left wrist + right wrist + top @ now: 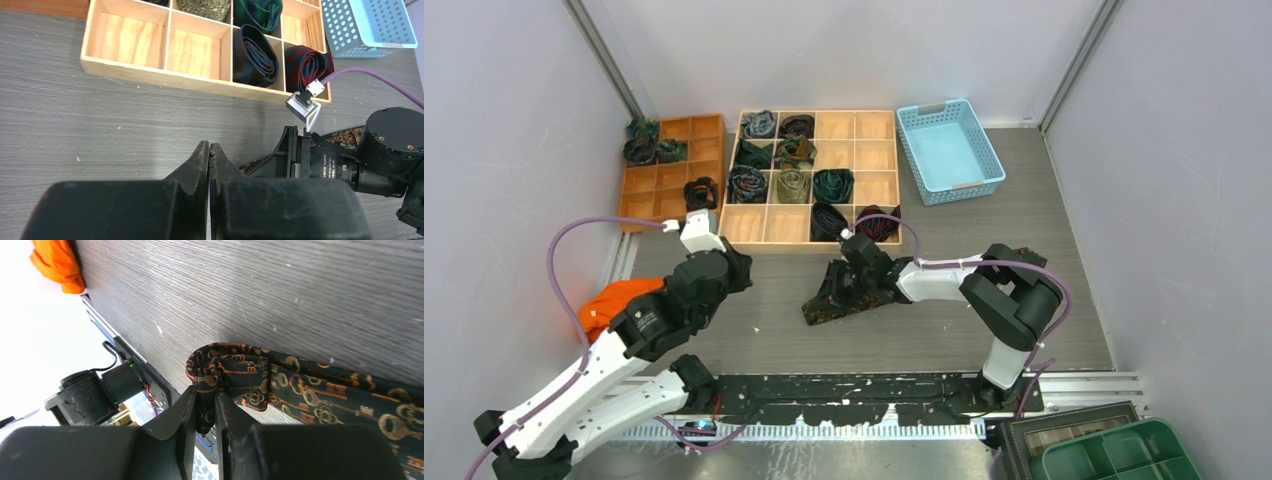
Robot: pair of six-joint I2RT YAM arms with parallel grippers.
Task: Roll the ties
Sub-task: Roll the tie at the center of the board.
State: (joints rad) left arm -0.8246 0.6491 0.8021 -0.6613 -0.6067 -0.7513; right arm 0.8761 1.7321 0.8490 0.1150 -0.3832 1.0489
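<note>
A dark brown tie with a gold key pattern (839,296) lies as a strip on the grey table in front of the wooden tray. My right gripper (846,278) is shut on its folded end (206,390), which curls round the fingers. The strip runs off to the right in the right wrist view (350,405). My left gripper (209,152) is shut and empty, hovering over bare table left of the right arm (380,160). Several rolled ties sit in the tray, among them a black one (255,57) and a red one (307,65).
The wooden grid tray (819,232) stands at the back centre, an orange divided tray (669,180) with rolled ties to its left, a blue basket (949,150) to its right. An orange cloth lump (614,300) lies at the left, under my left arm.
</note>
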